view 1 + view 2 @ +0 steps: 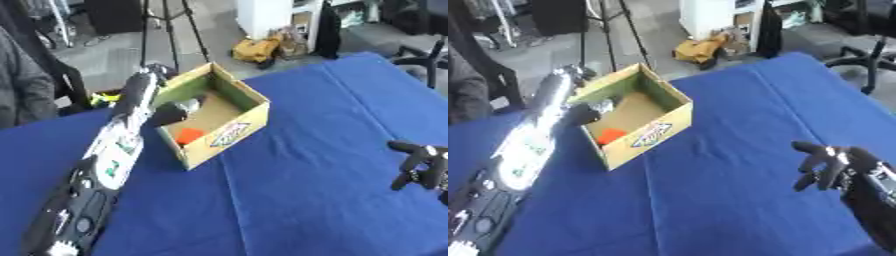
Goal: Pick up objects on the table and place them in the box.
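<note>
**Over the box: finishing the drop with the left hand**

Over the open cardboard box (229, 107), in the left eye view, my left arm runs up from seven o'clock and its hand (175, 111) reaches past the near-left wall above the carton. I cannot tell how its fingers stand; they merge with a grey shape at the box's left side. A small orange object (190, 135) already lies on the box floor, toward the near corner. To do this step well, I would lift straight up before drawing back toward seven o'clock, since the forearm lies close along the left wall and a sideways pull could drag the carton. The blue tablecloth (324, 150) around it shows no loose objects that I can see.

From the right eye view, my right hand (826, 165) hovers at four o'clock, well apart from the box, fingers spread and curved, holding nothing. Open cloth lies between it and the carton. The table's far edge runs just behind the box at twelve o'clock, so I would avoid pushing it that way.
</note>
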Robot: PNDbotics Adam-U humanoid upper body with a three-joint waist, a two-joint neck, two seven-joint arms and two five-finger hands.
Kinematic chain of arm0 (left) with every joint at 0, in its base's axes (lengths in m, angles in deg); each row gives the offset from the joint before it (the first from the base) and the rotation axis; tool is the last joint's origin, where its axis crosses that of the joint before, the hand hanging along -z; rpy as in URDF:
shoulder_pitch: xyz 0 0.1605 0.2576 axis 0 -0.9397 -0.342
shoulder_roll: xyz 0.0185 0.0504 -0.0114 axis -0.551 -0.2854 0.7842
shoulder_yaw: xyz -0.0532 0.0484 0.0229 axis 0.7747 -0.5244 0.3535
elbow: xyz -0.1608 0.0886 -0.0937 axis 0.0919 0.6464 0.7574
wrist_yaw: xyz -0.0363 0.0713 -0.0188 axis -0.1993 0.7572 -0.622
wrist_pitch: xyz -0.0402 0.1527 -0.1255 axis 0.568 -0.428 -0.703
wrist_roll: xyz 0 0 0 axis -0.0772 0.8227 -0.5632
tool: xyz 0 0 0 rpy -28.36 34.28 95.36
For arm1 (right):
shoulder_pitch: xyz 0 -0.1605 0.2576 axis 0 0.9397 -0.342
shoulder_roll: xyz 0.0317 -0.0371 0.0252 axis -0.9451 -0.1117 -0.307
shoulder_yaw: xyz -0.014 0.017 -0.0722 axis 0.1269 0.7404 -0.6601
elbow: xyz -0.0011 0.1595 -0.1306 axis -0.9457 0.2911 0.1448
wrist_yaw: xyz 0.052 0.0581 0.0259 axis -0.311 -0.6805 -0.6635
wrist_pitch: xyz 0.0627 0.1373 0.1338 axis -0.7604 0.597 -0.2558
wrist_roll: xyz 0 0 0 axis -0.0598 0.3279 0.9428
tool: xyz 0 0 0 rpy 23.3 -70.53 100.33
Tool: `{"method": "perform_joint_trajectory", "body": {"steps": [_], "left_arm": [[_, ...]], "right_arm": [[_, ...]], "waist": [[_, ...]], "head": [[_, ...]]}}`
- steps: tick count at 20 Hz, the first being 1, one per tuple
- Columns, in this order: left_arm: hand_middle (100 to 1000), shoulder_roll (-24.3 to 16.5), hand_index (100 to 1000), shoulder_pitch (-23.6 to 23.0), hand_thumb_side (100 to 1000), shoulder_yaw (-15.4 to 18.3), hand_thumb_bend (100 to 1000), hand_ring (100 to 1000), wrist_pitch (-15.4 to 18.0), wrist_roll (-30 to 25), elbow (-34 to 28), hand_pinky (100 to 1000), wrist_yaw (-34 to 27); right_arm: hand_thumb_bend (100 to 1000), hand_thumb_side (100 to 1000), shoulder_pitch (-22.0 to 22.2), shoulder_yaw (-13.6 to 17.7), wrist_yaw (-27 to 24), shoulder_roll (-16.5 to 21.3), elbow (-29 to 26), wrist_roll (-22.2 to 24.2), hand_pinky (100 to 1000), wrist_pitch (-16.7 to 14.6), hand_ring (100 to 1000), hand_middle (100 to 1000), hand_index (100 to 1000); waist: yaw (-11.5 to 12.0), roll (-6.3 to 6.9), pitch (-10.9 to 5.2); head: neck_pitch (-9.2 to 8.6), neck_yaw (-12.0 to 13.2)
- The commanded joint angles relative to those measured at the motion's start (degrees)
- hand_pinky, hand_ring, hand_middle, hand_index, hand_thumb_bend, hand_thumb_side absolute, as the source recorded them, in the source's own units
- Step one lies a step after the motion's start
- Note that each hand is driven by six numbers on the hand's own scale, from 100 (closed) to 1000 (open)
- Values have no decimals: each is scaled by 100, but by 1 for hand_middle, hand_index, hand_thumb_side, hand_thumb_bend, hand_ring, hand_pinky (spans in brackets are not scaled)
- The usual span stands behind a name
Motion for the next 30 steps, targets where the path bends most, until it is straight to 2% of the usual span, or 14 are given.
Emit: {"method": "perform_joint_trajectory", "body": {"steps": [1, 2, 4, 6, 9, 10, 12, 15, 17, 23, 30], "left_arm": [[628, -481, 731, -164, 601, 97, 557, 636, 47, 347, -1080, 572, -904], [619, -587, 730, -324, 659, 168, 480, 624, 72, 435, -1385, 561, -1171], [615, -761, 726, -741, 702, 340, 445, 620, 151, 618, -1915, 552, -1712], [614, -844, 726, -1080, 717, 456, 435, 617, 187, 739, -2243, 548, -2133], [614, -891, 726, -1205, 717, 500, 435, 617, 170, 767, -2409, 548, -2360], [614, -846, 729, -1264, 927, 554, 300, 612, 135, 798, -2375, 524, -2412], [614, -692, 730, -1475, 1000, 759, 253, 609, 5, 924, -2182, 513, -2553], [618, -477, 732, -1846, 1000, 957, 235, 611, 0, 1149, -1835, 509, -2784], [621, -360, 734, -2118, 1000, 1030, 248, 613, 142, 1270, -1762, 510, -2951], [619, 55, 734, -2946, 1000, 1265, 274, 613, 644, 1473, -1985, 510, -3259], [612, 275, 730, -3934, 1000, 1288, 278, 608, 1199, 1479, -2397, 507, -3442]], "right_arm": [[100, 865, 20, 100, -22, 66, -118, -71, 554, -1, 928, 559, 456], [100, 864, 45, 115, -21, 57, -118, -87, 554, -3, 928, 558, 456], [100, 864, 106, 147, -4, 37, -118, -121, 554, -10, 928, 558, 456], [100, 865, 151, 167, 15, 28, -118, -147, 554, -18, 928, 558, 456], [100, 865, 165, 170, 28, 25, -118, -160, 554, -23, 928, 558, 456], [100, 869, 130, 172, 26, 16, -118, -164, 554, -13, 928, 558, 456], [100, 869, 107, 201, 35, 11, -118, -188, 554, 9, 928, 558, 456], [100, 872, 162, 266, 77, -4, -118, -252, 554, 19, 929, 558, 456], [100, 872, 181, 279, 105, -8, -118, -274, 554, 18, 928, 558, 456], [100, 873, 190, 269, 160, -32, -118, -286, 553, 36, 929, 558, 456], [100, 877, 232, 258, 190, -63, -118, -291, 554, 49, 929, 558, 456]], "waist": [[88, -98, -108], [160, -118, -116], [321, -157, -133], [428, -173, -150], [460, -178, -156], [511, -163, -113], [718, -157, -61], [1057, -172, -35], [1151, -173, -30], [1192, -179, -16], [1158, -199, -59]], "head": [[48, -144], [57, -207], [85, -327], [117, -392], [127, -412], [104, -395], [93, -447], [155, -507], [213, -438], [375, -216], [483, -151]]}}
